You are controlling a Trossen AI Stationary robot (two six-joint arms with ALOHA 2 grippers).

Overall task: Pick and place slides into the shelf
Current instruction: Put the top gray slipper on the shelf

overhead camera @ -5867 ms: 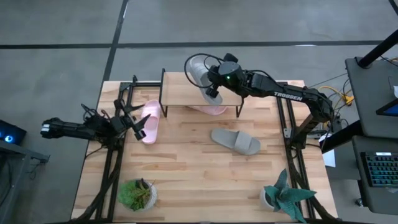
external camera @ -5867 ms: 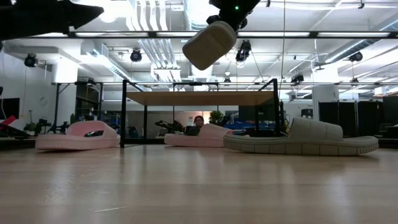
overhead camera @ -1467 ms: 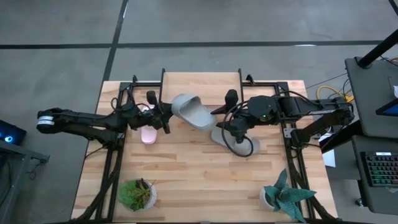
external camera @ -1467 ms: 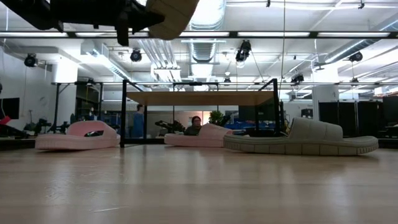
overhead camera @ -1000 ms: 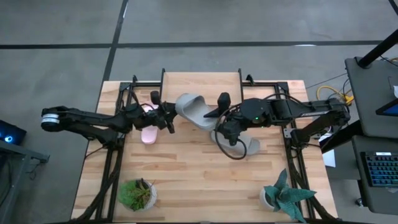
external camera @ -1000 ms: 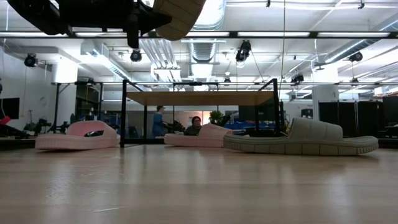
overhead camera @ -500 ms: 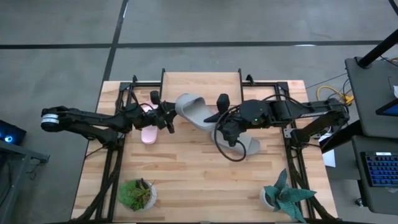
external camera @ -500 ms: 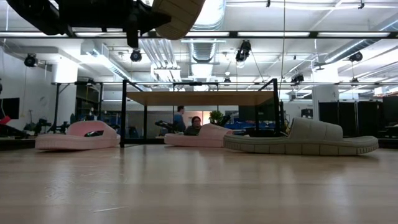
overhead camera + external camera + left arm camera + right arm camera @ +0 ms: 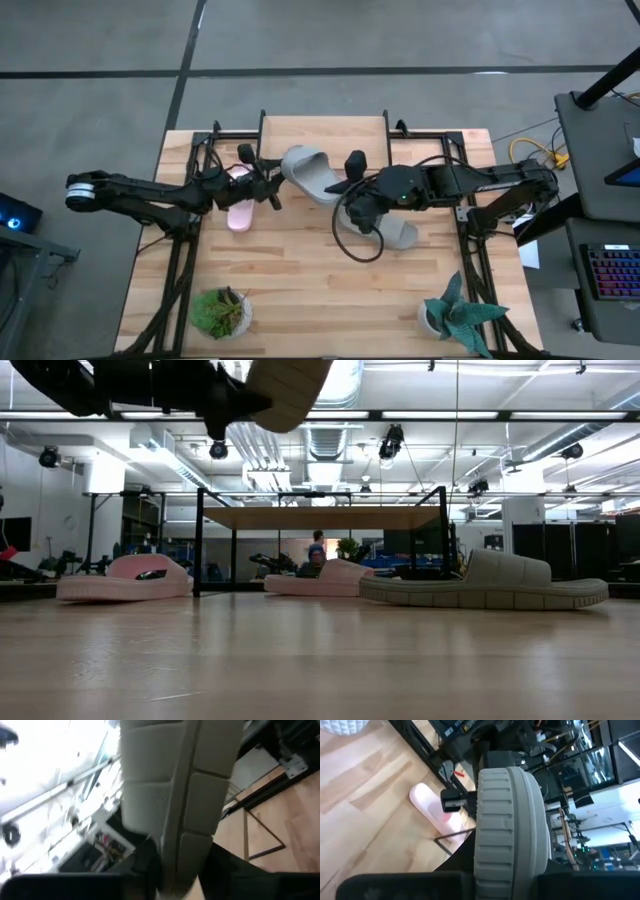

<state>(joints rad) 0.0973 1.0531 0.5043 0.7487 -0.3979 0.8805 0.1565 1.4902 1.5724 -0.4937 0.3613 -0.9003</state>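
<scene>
2 grippers: both at 1 pale grey slide (image 9: 308, 172) raised in the air.
Right gripper (image 9: 345, 184): clamped on 1 end of that slide, its ribbed sole up the middle of the right wrist view.
Left gripper (image 9: 262, 183): at the slide's opposite end; cannot tell whether it grips.
Raised slide: over the front edge of the shelf (image 9: 322, 135).
Second grey slide (image 9: 400, 232): flat on the table (image 9: 300, 290), under the right arm.
Pink slide (image 9: 238, 212): on the table left of the shelf.
Other pink slide (image 9: 325, 577): under the shelf plank.
</scene>
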